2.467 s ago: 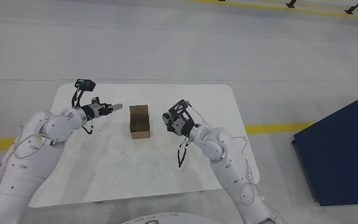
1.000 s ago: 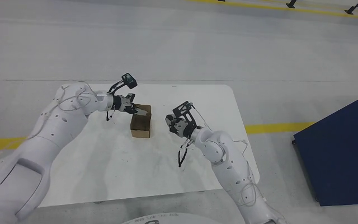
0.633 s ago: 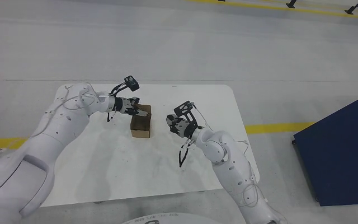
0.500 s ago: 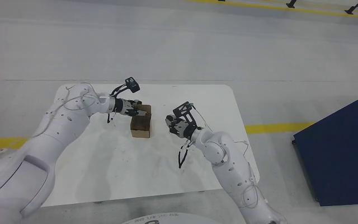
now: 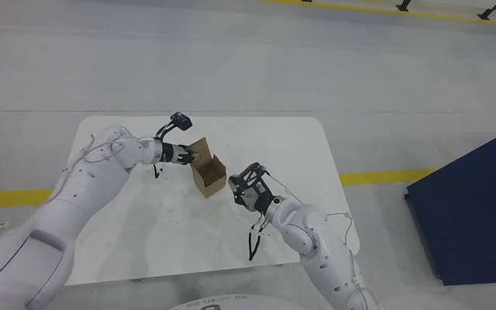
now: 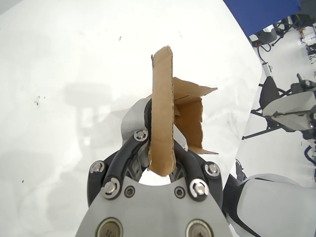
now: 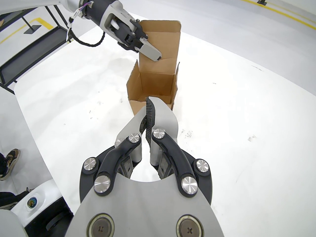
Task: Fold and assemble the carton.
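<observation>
Brown cardboard carton point(image 5: 208, 175) near the middle of the white table point(image 5: 294, 147), angled, top open, one tall flap upright, inner floor hard to make out. Flap clamped between the fingers of the left gripper point(image 5: 188, 157). Right gripper point(image 7: 150, 109) just beside the carton's facing wall, fingers pressed together on nothing; contact unclear.

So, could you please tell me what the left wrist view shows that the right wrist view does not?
Left wrist view: the corrugated edge of the flap, seen edge-on, clamped in the left pincer, and a blue panel beyond the table. Right wrist view: the open inside of the carton, and the right pincer, shut on nothing, at its near wall. Both: the brown carton on the white table, with the left pincer gripping its upright flap.
</observation>
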You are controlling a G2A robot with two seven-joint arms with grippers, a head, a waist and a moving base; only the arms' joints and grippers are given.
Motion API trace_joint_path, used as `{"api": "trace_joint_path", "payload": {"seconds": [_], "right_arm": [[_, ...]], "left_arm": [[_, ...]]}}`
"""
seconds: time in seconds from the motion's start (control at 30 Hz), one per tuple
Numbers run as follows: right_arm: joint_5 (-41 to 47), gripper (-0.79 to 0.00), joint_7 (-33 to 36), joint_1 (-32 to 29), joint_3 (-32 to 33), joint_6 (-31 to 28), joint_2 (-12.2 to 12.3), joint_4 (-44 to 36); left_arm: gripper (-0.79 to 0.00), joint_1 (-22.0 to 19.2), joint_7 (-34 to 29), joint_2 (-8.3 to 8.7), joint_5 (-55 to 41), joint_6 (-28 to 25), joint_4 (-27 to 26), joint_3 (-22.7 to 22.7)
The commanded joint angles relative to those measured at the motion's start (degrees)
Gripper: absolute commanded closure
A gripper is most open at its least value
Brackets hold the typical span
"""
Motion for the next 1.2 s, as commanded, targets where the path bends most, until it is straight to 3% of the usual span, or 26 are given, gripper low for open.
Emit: {"api": "trace_joint_path", "payload": {"seconds": [0.0,0.27,0.4,0.5,0.67,0.83,1.17], "right_arm": [[-1.8,0.0,-0.7,-0.9,-0.4,-0.5,0.1,-0.9],[-7.3,0.0,-1.5,-2.0,-3.0,1.6,0.3,-2.5],[-1.2,0.0,-0.2,-0.3,-1.9,0.8,0.2,-1.2],[7.8,0.0,4.4,1.6,-0.3,-2.7,0.4,0.8],[22.1,0.0,17.3,7.6,1.4,-8.3,1.0,6.1],[33.2,0.0,27.2,13.4,1.2,-8.6,1.4,11.0],[40.9,0.0,37.9,21.8,-3.5,-5.5,1.6,18.0]], "left_arm": [[0.0,2.6,0.6,1.13,2.9,3.2,-5.4,-0.9],[0.0,14.2,-3.4,5.31,7.9,12.4,-26.5,-6.1],[0.0,19.2,-5.7,7.18,9.6,13.2,-34.0,-9.3],[0.0,22.2,-6.9,8.33,10.1,13.2,-38.0,-11.7],[0.0,25.4,-6.0,9.45,12.0,13.5,-41.2,-14.2],[0.0,26.3,-4.1,9.75,13.5,13.2,-41.5,-14.4],[0.0,26.1,-3.3,9.88,14.0,12.7,-41.0,-13.8]]}}
